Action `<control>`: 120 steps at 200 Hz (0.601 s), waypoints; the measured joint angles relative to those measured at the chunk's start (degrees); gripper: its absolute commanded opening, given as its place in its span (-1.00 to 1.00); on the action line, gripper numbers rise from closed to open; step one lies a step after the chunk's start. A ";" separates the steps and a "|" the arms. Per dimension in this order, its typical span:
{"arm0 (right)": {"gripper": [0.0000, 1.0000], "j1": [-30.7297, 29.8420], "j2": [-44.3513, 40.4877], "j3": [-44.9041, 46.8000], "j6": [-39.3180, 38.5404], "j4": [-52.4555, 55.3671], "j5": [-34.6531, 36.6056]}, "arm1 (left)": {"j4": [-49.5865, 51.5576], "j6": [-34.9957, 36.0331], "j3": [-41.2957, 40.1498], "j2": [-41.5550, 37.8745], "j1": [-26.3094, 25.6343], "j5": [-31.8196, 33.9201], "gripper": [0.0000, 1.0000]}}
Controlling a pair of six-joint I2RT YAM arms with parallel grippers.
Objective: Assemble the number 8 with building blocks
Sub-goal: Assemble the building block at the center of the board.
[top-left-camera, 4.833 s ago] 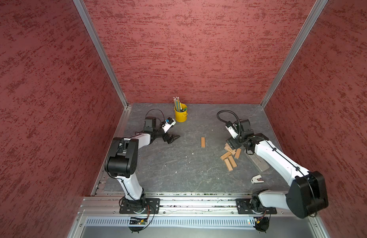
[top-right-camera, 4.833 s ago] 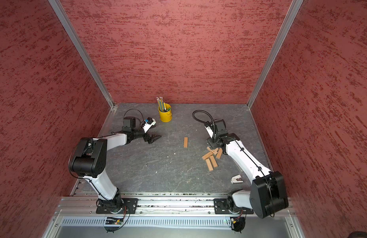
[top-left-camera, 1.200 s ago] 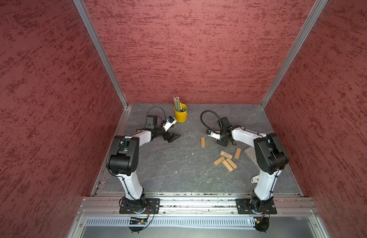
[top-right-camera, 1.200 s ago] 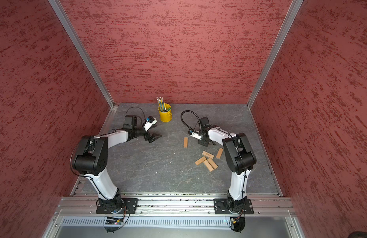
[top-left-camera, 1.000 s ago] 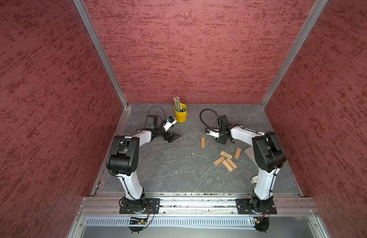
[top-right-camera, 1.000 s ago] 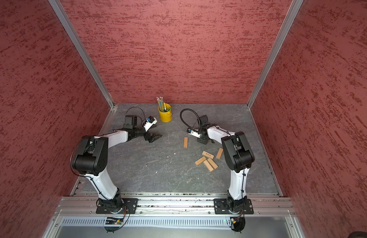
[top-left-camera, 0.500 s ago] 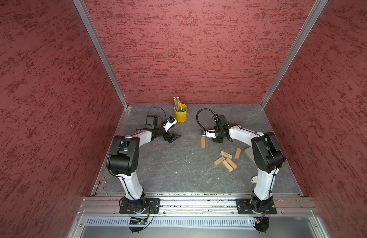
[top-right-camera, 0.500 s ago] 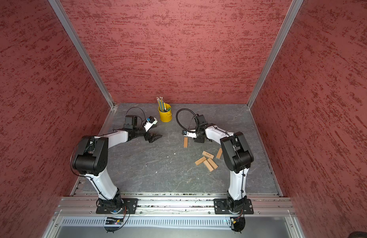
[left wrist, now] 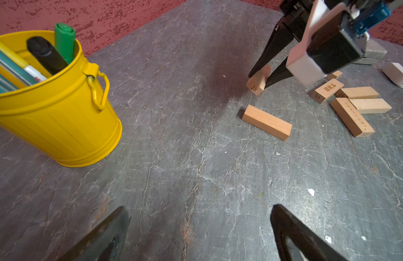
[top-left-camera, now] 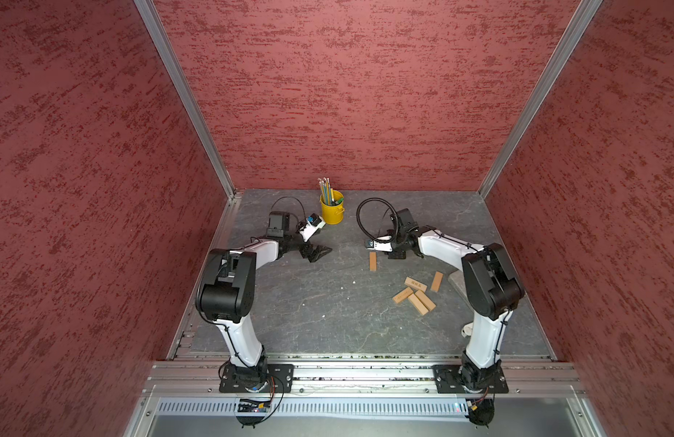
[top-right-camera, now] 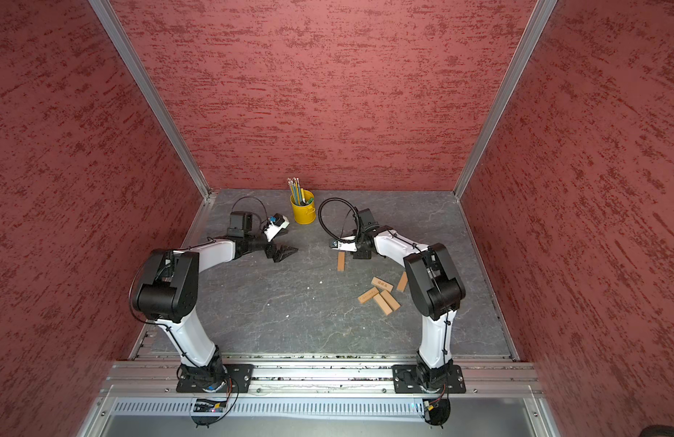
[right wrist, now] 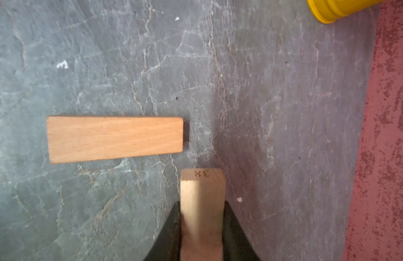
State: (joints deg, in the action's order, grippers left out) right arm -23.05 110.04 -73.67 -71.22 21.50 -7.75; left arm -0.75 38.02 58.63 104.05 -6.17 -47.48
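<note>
"Right wrist view first: what's btwn your fingers?"
"My right gripper (right wrist: pixel 201 203) is clamped on one block (right wrist: pixel 201 185). Its end face is stamped 38 and sticks out past the tips. That end sits just off the end of the flat block (right wrist: pixel 115 139), at a right angle w/ a small gap btwn them. Can't tell if it touches the table (right wrist: pixel 286 90)."
"And the left?"
"My left gripper (left wrist: pixel 198 209) is spread wide w/ nothing in it. It's low over the slate, well apart from the blocks."
"Rest of the pieces?"
"Five loose blocks (top-left-camera: pixel 415 283) lie clustered on my right side, near the right arm's elbow and beside the grey slab (top-left-camera: pixel 456 283). The number 8 isn't formed yet: only the flat block is laid, approx table centre."
"Room to move?"
"Plenty twd the front: bare slate btwn both arms down to the front rail (top-left-camera: pixel 365 372). It's tighter at the back, where the yellow bucket (top-left-camera: pixel 332 212) w/ pens stands near the back wall (top-left-camera: pixel 347 113), btwn my two wrists. The right edge has the slab + a small white bit (top-left-camera: pixel 467 330)."
"Surroundings?"
"Dark grey cracked-slate top w/ a few white specks. Red textured walls on 3 sides, alu posts in the back corners."
</note>
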 measured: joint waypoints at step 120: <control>-0.93 -0.07 5.05 -3.69 -0.22 3.72 -1.14 | 1.05 0.02 0.66 0.85 -0.22 0.13 0.99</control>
State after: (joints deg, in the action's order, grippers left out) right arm -23.11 115.09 -77.36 -71.44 25.21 -8.88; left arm 0.30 38.04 59.29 104.90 -6.39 -47.35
